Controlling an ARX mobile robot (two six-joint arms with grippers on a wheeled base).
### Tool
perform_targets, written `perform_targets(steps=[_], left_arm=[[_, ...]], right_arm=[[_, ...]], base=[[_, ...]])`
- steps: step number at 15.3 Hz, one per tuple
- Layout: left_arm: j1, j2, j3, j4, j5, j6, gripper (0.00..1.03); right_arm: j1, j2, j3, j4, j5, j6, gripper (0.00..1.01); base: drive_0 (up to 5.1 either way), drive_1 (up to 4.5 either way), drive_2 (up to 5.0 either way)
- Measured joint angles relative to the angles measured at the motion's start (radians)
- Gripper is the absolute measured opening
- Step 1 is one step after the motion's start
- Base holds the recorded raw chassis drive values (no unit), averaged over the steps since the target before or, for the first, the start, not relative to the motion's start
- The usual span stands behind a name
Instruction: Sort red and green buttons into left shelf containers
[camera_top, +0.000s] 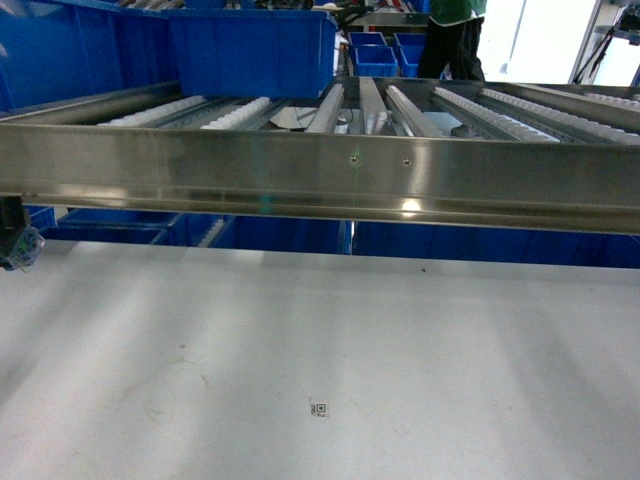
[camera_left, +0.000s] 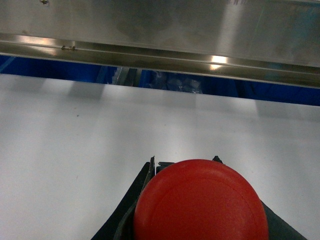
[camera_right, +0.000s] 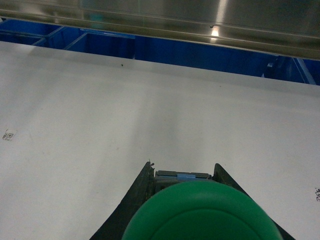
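Red button (camera_left: 200, 200) and green button (camera_right: 200, 212) sit clamped in fingers; blue bin (camera_top: 250, 50) contents hidden.

A broad, matte white tabletop (camera_top: 320, 360) fills the lower half of the head view. A small square printed marker (camera_top: 319, 408) is seen lying flat on it, just below centre. A tiny dark speck (camera_top: 423, 270) is seen near its far edge, right of centre. Faint circular scuff marks (camera_top: 175, 392) are visible at lower left.
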Motion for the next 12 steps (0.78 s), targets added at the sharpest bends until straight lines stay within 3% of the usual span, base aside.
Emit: perform_targets(steps=[3,7,9,12], left_arm=[[-0.024,-0.296,-0.116,-0.065,-0.043,-0.016,0.29],[-0.172,-0.663,-0.214,-0.281,-0.180,-0.009,0.29],[-0.212,-0.736,-0.243,-0.332,-0.243,-0.012,0.29],[-0.219,-0.750,-0.251,-0.312,-0.240,0.011,0.29]], right_arm=[[0.000,0.000,0.000,0.000,0.000,0.000,0.27],[0.000,0.000,0.000,0.000,0.000,0.000,0.27],[0.000,0.000,0.000,0.000,0.000,0.000,0.27],[0.000,0.000,0.000,0.000,0.000,0.000,0.27]], base=[[0.0,0.00,0.0],[0.0,0.00,0.0],[0.0,0.00,0.0],[0.0,0.00,0.0]])
